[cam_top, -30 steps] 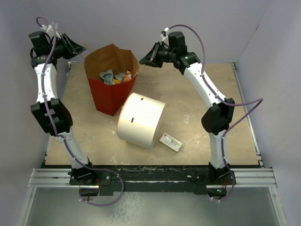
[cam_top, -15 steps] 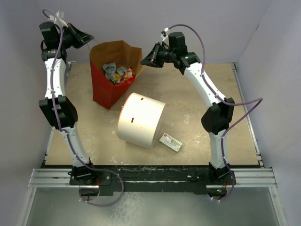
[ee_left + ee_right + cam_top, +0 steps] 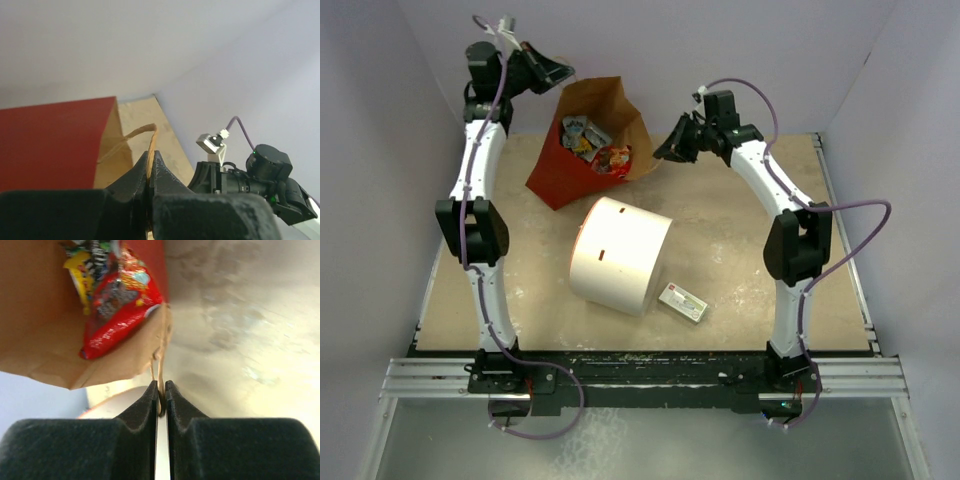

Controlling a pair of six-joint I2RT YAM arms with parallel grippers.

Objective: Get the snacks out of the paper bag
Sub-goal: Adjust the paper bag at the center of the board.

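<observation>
The paper bag [image 3: 556,176], red outside and brown inside, is tipped over at the back of the table with its mouth facing right. Snacks [image 3: 595,145] crowd its opening. My left gripper [image 3: 560,72] is raised high above the bag. In the left wrist view it [image 3: 151,152] is shut on a twisted handle [image 3: 140,131]. My right gripper [image 3: 663,153] sits at the bag's right rim. In the right wrist view it [image 3: 161,384] pinches the other handle [image 3: 161,357], with only a thin slit between the jaws. A red cookie bag [image 3: 117,310] and a yellow pack [image 3: 80,270] lie at the mouth.
A big white cylinder [image 3: 620,253] lies on its side just in front of the bag. A small white-and-green box [image 3: 683,302] lies to its right on the table [image 3: 750,280]. Walls close in at the back and on both sides.
My left gripper shut on the handle, then rose and swung right, tipping the upright bag over with its mouth to the right. The right gripper shifted right and lower with its handle.
</observation>
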